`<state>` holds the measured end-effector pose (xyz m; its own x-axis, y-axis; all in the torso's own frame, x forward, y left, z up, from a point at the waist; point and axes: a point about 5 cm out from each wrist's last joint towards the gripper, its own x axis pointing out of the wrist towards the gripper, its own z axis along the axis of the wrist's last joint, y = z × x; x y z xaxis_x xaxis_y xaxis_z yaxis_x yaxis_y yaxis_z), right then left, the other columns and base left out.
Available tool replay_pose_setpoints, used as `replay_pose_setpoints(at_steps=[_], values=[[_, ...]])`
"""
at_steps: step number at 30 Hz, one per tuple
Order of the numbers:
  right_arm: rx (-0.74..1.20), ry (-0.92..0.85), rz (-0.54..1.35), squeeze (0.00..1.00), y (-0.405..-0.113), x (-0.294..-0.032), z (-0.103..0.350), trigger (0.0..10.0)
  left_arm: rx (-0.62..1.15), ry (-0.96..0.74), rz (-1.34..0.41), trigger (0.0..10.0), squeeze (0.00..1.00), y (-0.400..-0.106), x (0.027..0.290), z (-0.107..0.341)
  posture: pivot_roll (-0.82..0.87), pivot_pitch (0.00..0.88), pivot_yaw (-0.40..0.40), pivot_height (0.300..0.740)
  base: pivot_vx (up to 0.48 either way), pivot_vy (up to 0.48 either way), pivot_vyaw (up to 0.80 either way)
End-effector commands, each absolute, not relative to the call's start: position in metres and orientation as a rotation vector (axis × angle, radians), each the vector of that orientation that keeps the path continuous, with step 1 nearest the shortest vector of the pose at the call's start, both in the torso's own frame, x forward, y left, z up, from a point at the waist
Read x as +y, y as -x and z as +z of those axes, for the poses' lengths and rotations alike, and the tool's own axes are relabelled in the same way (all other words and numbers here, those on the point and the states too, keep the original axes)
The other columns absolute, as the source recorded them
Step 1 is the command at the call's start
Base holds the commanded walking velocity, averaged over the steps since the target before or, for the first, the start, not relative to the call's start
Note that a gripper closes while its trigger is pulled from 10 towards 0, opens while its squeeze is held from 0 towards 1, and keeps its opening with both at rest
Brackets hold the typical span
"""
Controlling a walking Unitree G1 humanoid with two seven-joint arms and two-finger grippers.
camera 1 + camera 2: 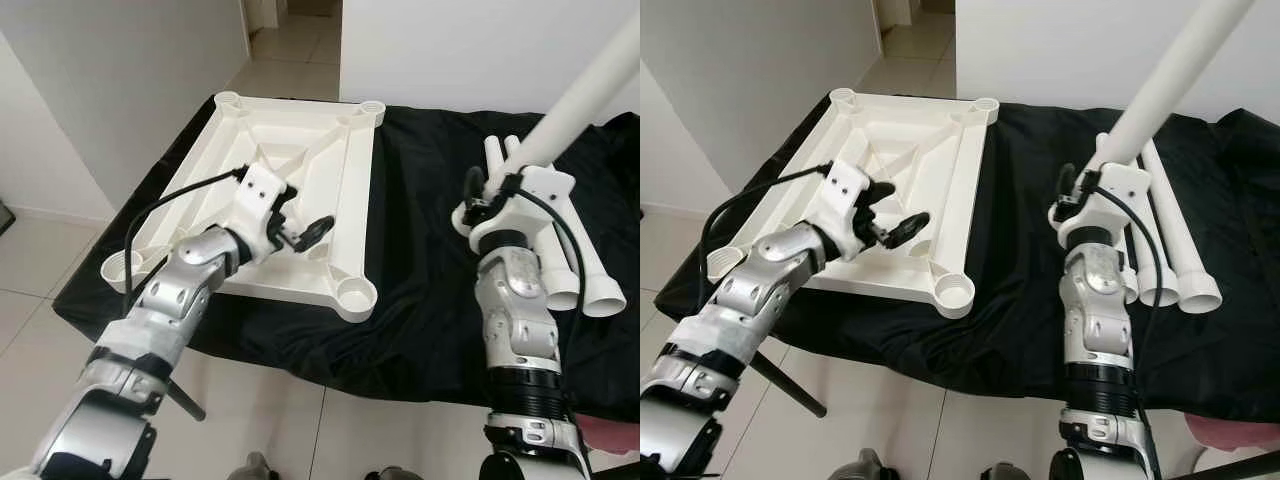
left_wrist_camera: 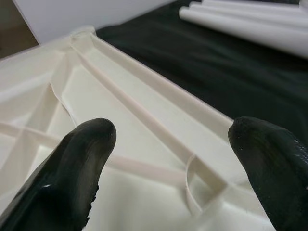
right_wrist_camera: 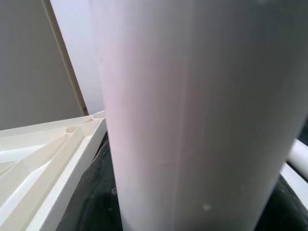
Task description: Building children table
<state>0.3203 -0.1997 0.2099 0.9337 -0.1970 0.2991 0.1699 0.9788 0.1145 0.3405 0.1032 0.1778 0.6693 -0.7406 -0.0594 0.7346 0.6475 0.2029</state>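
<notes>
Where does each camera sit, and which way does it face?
Eye views: on the head, looking down at the upturned tabletop on black cloth; both arms show.
Left wrist view: along the open left gripper, over the tabletop ribs.
Right wrist view: against the table leg held by the right gripper.
Shared: tabletop, spare legs.

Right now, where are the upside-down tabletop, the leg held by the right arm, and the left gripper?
tabletop (image 1: 345,165), left eye view, on its right side rail.
held leg (image 1: 1160,85), right eye view, mid-tube above the gripper.
left gripper (image 1: 305,235), left eye view, between its open fingertips.
</notes>
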Motion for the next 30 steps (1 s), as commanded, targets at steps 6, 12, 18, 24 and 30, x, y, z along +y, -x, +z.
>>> replay_pose_setpoints(at_steps=[6,12,18,24,30], values=[[-0.316,-0.076,-0.201,0.00,-0.316,-0.202,0.212,10.0,0.126,-0.331,-0.987,10.0,0.00,-0.332,0.108,0.149,-0.08,0.003,0.075,0.740,0.000,0.000,0.00],[-0.319,-0.071,-0.214,0.00,-0.314,-0.205,0.213,10.0,0.211,-0.408,-0.978,10.0,0.00,-0.334,0.118,0.134,-0.08,0.005,0.084,0.740,0.000,0.000,0.00],[-0.318,-0.069,-0.224,0.00,-0.313,-0.206,0.213,10.0,0.258,-0.454,-0.949,10.0,0.00,-0.338,0.127,0.129,-0.08,0.007,0.089,0.740,0.000,0.000,0.00],[-0.314,-0.067,-0.231,0.00,-0.313,-0.208,0.213,10.0,0.283,-0.509,-0.934,10.0,0.00,-0.343,0.137,0.130,-0.08,0.012,0.090,0.740,0.000,0.000,0.00],[-0.313,-0.059,-0.226,0.00,-0.316,-0.208,0.215,10.0,0.323,-0.595,-0.950,10.0,0.00,-0.350,0.143,0.128,-0.09,0.015,0.093,0.740,0.000,0.000,0.00]])
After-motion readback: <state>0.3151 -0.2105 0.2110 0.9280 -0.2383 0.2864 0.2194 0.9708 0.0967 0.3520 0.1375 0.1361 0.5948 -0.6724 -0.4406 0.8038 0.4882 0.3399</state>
